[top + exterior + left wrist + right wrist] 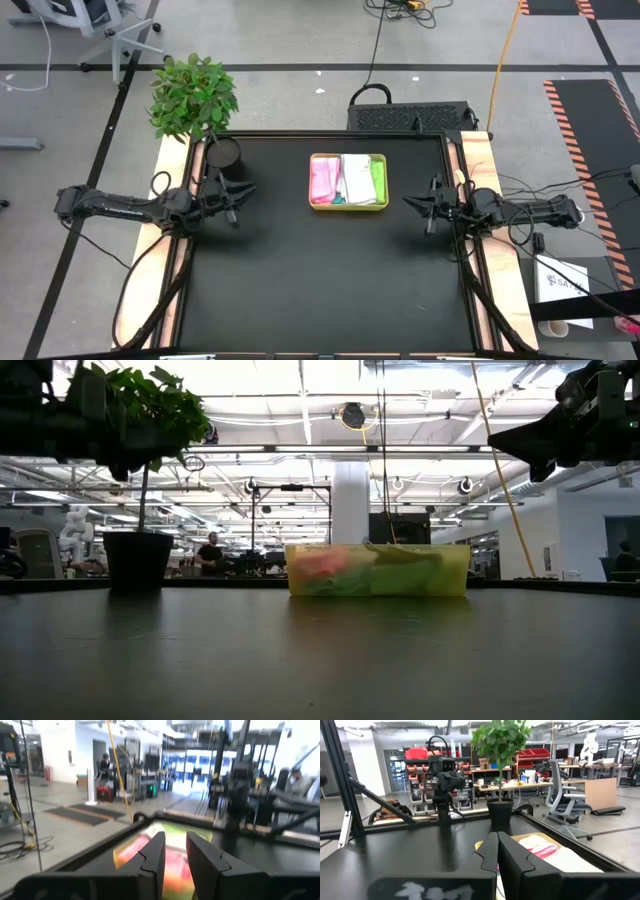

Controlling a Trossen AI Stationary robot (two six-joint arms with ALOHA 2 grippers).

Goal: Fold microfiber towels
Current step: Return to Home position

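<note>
**A:** What is in view?

**B:** A black surface (300, 280), seen from above. Midway between my two arms sits a yellow-green tray (348, 209). Folded towels (345, 180) stand side by side in it: pink, white and lime green.

**A:** And the arms?

**B:** My left pincer (176, 836) hangs over the left edge, with a narrow gap between its fingers, empty. My right pincer (497, 836) hangs over the right edge, fingers together, empty.

**A:** How would the towels handle?

**B:** Light, soft and limp, I judge. I would pinch a folded edge.

**A:** Anything unclear?

**B:** Only a teal sliver shows. I cannot find the light blue one.
</note>
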